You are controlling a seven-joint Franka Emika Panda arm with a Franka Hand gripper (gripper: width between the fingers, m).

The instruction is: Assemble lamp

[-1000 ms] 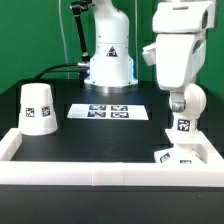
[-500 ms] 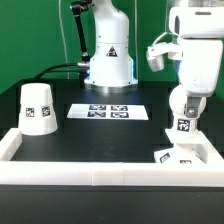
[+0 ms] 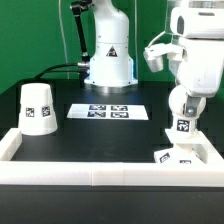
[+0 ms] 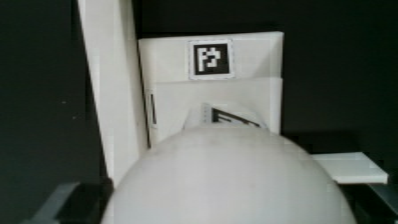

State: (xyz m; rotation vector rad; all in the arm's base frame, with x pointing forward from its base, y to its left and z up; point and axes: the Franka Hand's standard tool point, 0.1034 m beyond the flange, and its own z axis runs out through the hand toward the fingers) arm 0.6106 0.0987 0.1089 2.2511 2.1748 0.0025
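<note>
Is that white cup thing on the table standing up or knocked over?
Standing up. The shade rests on its wide end on the table, narrow end up, its tag facing the camera.

The middle of the black table point(image 3: 105, 140) lies open between the shade point(image 3: 36, 107) at the exterior view's left and the base point(image 3: 180, 155) at its right, with only the flat marker board point(image 3: 109, 112) lying low behind that stretch. The white border rail point(image 3: 100, 178) blocks low approach along the front edge. Over the base, the bulb point(image 3: 184, 108) occupies the space, hiding much of the base in the wrist view.
</note>
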